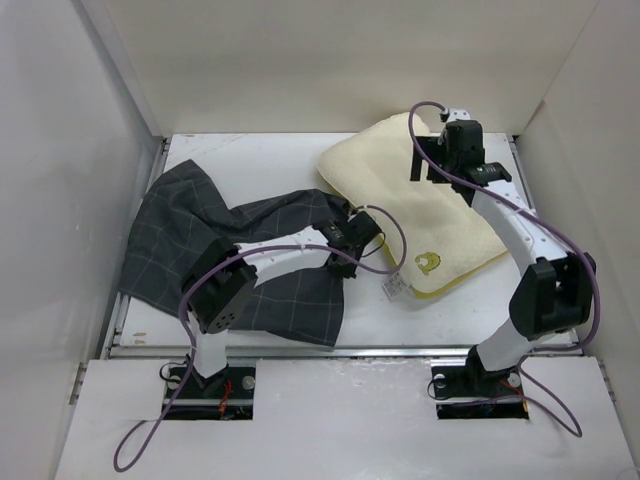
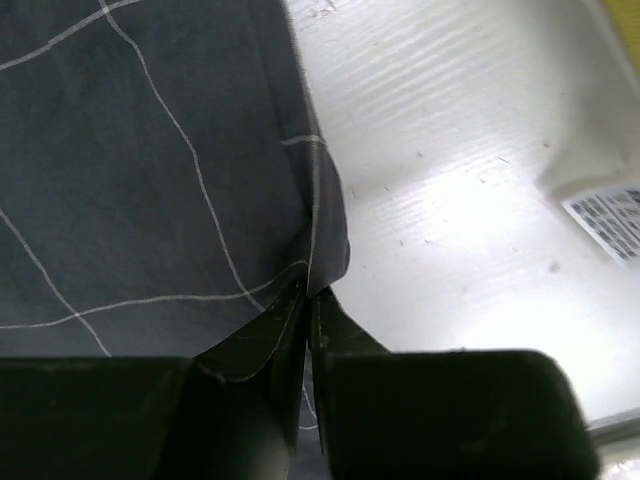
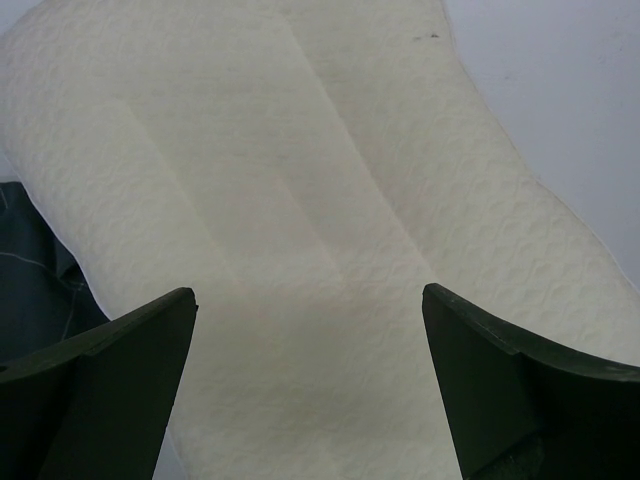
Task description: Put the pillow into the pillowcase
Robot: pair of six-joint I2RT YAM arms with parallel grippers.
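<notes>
Top external: dark charcoal-grey, grid-lined fabric pillowcase [image 1: 200, 240] lies rumpled on the left of the white surface [image 1: 270, 160]. Left gripper [image 2: 308, 300]: fingers pressed together on its right hem, likely to lift the mouth toward the pillow. Large cream quilted rectangular pillow [image 1: 440, 220] sits right-rear, wholly outside the case, just beside that hem. Right gripper [image 3: 310, 310] hangs over it, fingers spread wide, nothing between them, probably poised to grab. White enclosure walls [image 1: 60, 200] crowd both flanks; most room is frontward.

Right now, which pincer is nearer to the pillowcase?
Left. The left pincer is shut on the edge of the pillowcase; the right pincer hangs open over the pillow, off the pillowcase.
</notes>
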